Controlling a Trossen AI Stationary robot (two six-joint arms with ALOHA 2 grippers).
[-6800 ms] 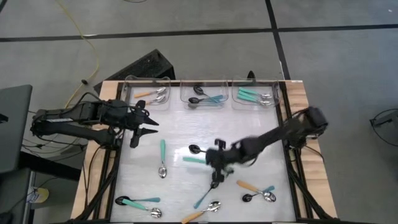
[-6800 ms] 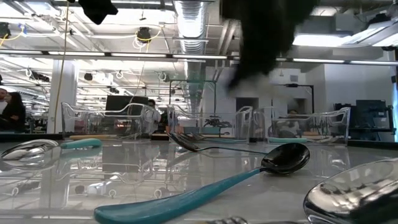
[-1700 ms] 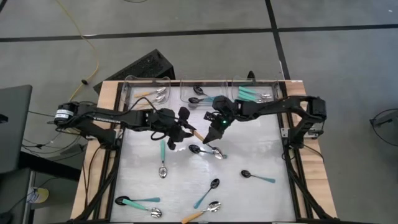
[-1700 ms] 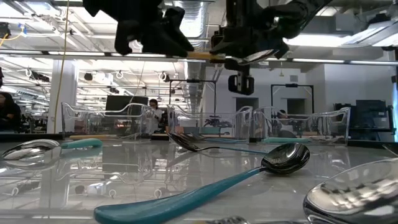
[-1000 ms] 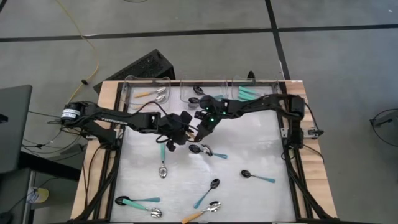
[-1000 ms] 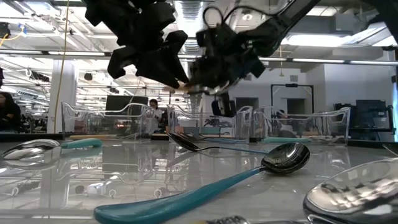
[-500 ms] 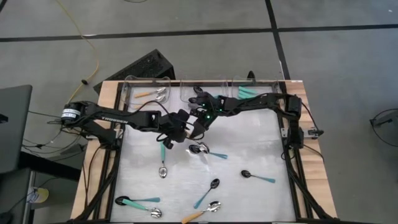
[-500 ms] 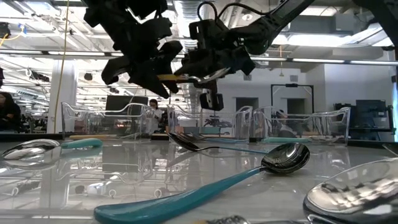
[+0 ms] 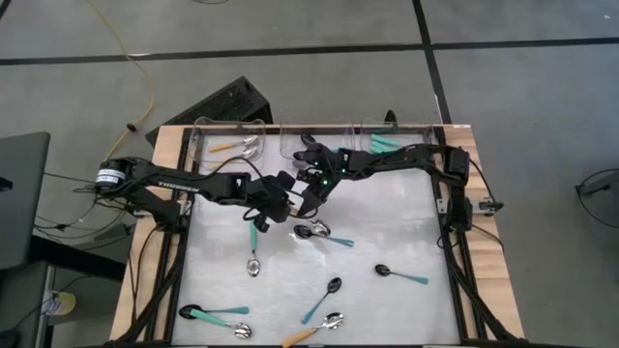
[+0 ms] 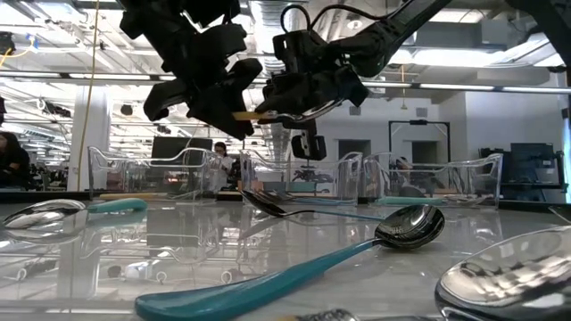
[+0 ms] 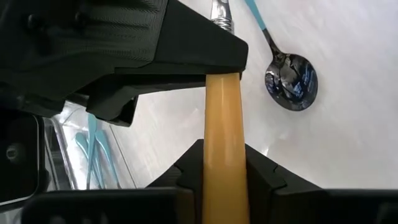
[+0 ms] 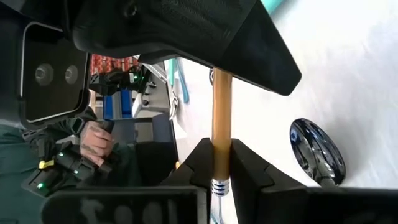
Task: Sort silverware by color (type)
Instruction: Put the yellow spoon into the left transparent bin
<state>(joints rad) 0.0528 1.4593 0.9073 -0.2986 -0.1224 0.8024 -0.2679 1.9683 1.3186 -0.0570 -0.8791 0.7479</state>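
Orange-handled spoon [image 11: 222,143]: held in the air mid-table, both ends clamped, left gripper [image 9: 290,205] and right gripper [image 9: 311,198] each closed on it. A second ago the left fingers stood wider. Bare table [image 9: 406,227] beside the right gripper; bins [image 9: 311,145] just beyond. White lettering on the left arm: "TROSSEN"

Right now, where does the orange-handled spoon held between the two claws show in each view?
High view: mostly hidden between the left claw and right claw, mid-table toward the bins.
Low view: orange-handled spoon, level in the air, upper middle.
Left wrist view: handle runs up the centre.
Right wrist view: handle upright at centre.
Shared landmark: the black-bowled teal spoon below it, also seen in the left wrist view.
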